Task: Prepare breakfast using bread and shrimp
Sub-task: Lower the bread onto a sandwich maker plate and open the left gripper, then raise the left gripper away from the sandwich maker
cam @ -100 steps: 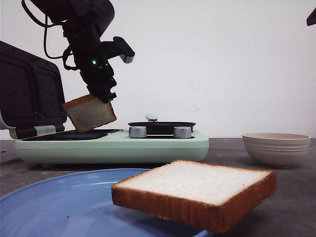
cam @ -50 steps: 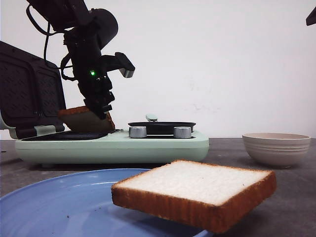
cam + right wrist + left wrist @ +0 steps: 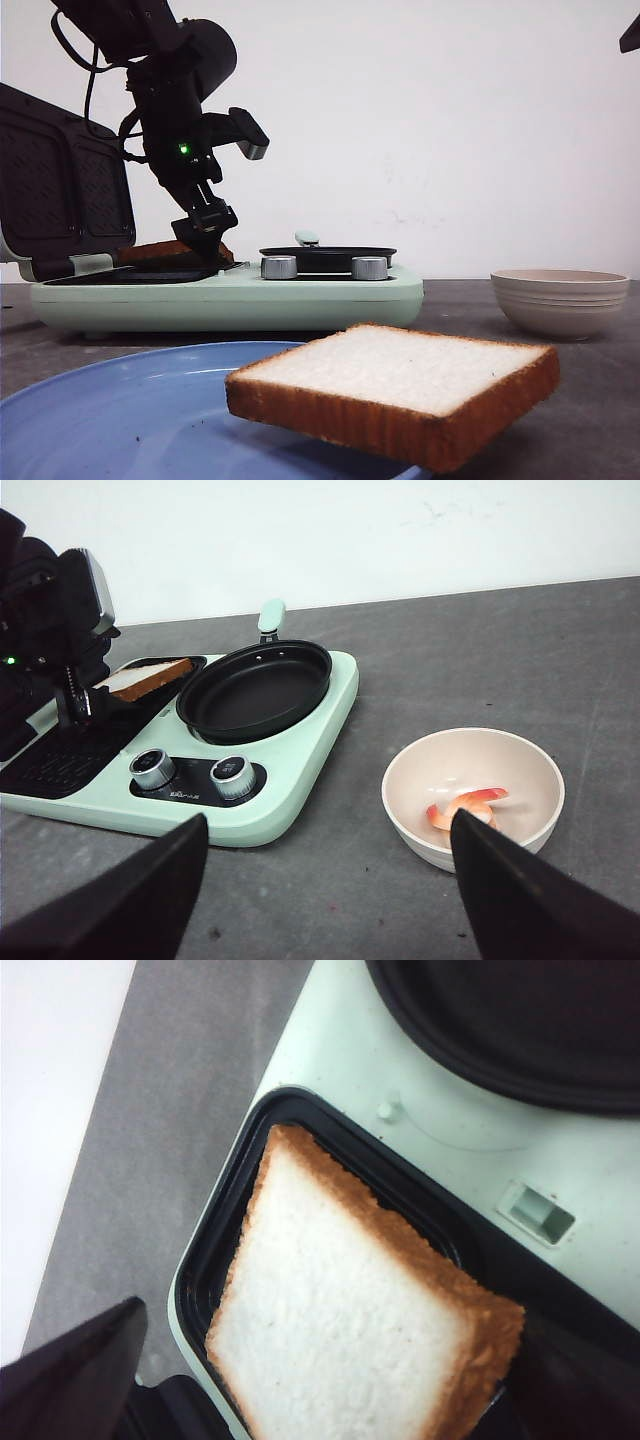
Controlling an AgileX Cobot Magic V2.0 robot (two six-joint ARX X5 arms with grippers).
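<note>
One bread slice [image 3: 350,1320] lies in the black square baking tray [image 3: 210,1260] of the mint-green breakfast maker; it also shows in the front view [image 3: 160,252] and the right wrist view [image 3: 145,676]. My left gripper [image 3: 205,228] hangs just above its near end, open, with the fingers [image 3: 90,1370] wide apart on either side. The second bread slice [image 3: 400,385] rests on the blue plate [image 3: 120,410] close to the camera. The shrimp [image 3: 468,806] lie in the beige bowl [image 3: 410,780]. My right gripper [image 3: 325,880] is open and empty, high above the table.
The breakfast maker [image 3: 300,295] has its dark lid [image 3: 60,190] standing open at the left, a black round pan [image 3: 255,688] and two grey knobs [image 3: 190,770]. The bowl [image 3: 560,300] stands to its right on the grey table.
My left gripper lowered the tilted bread slice into the baking tray and opened. The slice now lies in the tray, free of the fingers. The right arm has not moved.
</note>
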